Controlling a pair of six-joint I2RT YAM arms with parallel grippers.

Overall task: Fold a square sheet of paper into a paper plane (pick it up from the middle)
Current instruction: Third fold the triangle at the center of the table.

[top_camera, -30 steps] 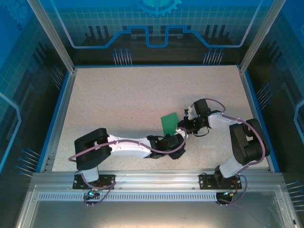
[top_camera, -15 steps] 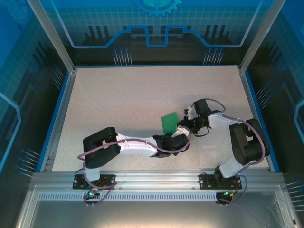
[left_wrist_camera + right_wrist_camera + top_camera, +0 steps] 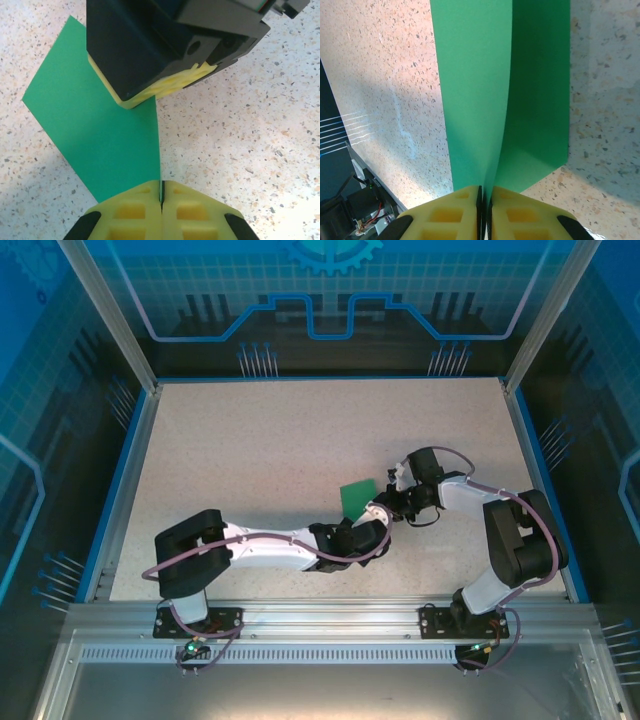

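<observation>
**Item 1: green paper sheet** [image 3: 475, 75]. Count: one.
- Plain, matte, bright green, unmarked.
- It is folded over on itself. The right wrist view shows two layers meeting along a crease, a lit panel with a shaded panel at its 3 o'clock.
- It is held between both grippers, at roughly 4 o'clock from the table's centre in the overhead view.
- It looks lifted off the surface. Whether any corner touches down is too small to tell.

**Item 2: grippers.** Count: two, each with yellow ribbed pads.
- Left gripper [image 3: 161, 189]: jaws pressed together on the sheet's near edge, with paper visible in the seam.
- Right gripper [image 3: 482, 192]: jaws slightly open around the sheet at the fold. In the left wrist view it sits at 12 o'clock, with its pad on the paper's upper part.

**Item 3: arms.** Count: two, white and black.
- Left arm [image 3: 260, 545] and right arm [image 3: 510, 530] both reach to the sheet.

**Item 4: table** [image 3: 250, 460]. Count: one.
- Pale speckled top with a blue rim.
</observation>
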